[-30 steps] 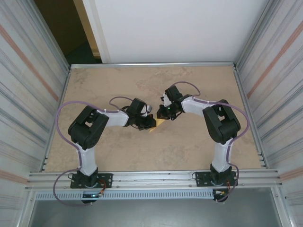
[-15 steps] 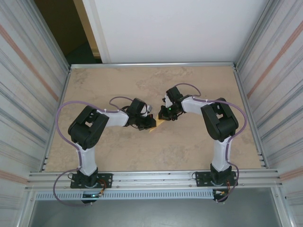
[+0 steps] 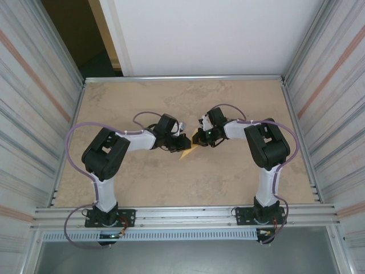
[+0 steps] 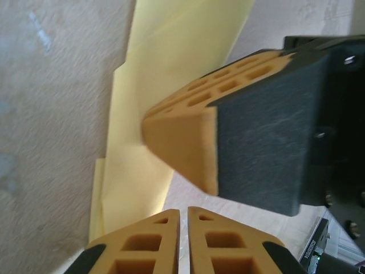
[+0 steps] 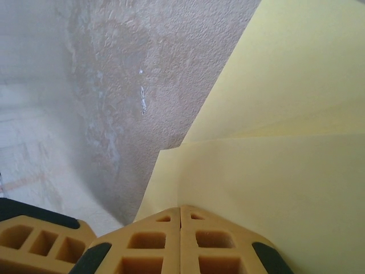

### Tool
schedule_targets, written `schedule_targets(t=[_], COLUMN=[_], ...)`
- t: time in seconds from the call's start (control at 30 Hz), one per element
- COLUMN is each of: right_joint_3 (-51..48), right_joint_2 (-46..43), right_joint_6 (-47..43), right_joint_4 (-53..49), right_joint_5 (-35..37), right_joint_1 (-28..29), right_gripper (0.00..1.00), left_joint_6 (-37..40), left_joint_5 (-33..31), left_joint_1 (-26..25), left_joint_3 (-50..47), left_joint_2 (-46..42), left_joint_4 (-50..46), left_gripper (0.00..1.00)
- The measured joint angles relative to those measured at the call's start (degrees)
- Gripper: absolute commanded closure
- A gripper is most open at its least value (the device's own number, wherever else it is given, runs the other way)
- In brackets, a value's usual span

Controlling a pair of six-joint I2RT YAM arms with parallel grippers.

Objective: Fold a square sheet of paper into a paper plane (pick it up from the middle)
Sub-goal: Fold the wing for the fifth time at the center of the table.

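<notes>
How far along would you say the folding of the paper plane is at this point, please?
Partly done: the paper already shows several folded layers and a pointed end in the overhead view. In hand: the closed right gripper presses its tip on a fold, with the left gripper slightly open beside it. Left: the layers look loose and uneven, so more folds seem needed.

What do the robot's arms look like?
The left arm and right arm have white links, chunky black joints and looping purple cables. The left end effector and right end effector have orange fingers with square holes.
</notes>
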Motion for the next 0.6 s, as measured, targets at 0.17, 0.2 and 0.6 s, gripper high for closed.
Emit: schedule_targets(t=[0.17, 0.2, 0.6], right_joint_3=[-0.1, -0.1, 0.2], right_joint_2=[0.0, 0.0, 0.4], right_joint_6=[-0.1, -0.1, -0.1], right_joint_4=[0.2, 0.2, -0.2], right_joint_5=[-0.2, -0.2, -0.5], right_joint_1=[-0.1, -0.1, -0.3], right_gripper=[0.94, 0.94, 0.95], left_joint_6=[1.4, 1.6, 3.0], left_joint_5=[-0.2, -0.3, -0.8], left_joint_1=[0.0, 0.0, -0.7], left_joint_3=[1.2, 1.2, -0.1], left_joint_2=[0.0, 0.0, -1.9], left_joint_4=[-2.4, -3.0, -8.6], left_gripper=[0.89, 0.90, 0.90])
